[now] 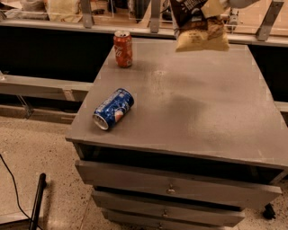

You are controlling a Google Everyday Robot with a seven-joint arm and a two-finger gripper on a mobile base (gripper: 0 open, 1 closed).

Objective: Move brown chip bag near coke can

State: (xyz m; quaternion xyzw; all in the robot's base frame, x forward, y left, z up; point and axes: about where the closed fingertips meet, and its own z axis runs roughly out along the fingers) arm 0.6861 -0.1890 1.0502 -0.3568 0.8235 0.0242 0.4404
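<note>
The brown chip bag [198, 24] hangs in the air at the top of the camera view, above the far edge of the grey table [211, 112]. Its top is cut off by the frame. My gripper [215, 6] is at the top edge, shut on the bag's upper right part, and is mostly out of view. The coke can [123, 48] stands upright at the table's far left corner, well to the left of the bag and below it.
A blue soda can [114, 108] lies on its side near the table's left front edge. The table has drawers [171, 188] below its front. A railing with metal posts [155, 15] runs behind the table. A dark pole [37, 202] stands on the floor at lower left.
</note>
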